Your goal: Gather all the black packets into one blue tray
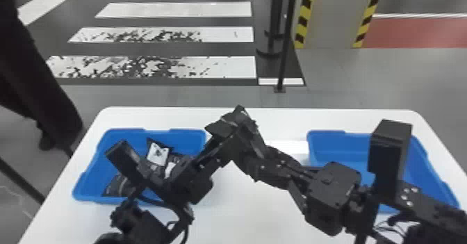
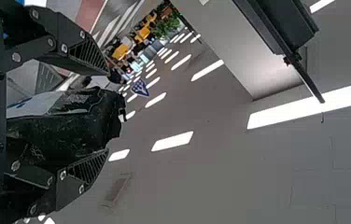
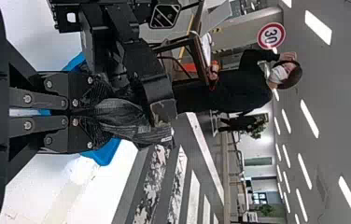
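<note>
Gripping creased black plastic packet in right claw, far end between left claw's spread fingers; probably due for taking by left, nearer blue plastic tray below.

This is a large indoor hall, something like a showroom or test hall laid out as a street: worn white crossing stripes run over the grey floor, near a pillar edged in yellow and black. The right wrist view adds a round, red-rimmed traffic sign and long ceiling lights in rows. A white desk stands on the hall floor, and the left wrist view shows greenery far off.
</note>
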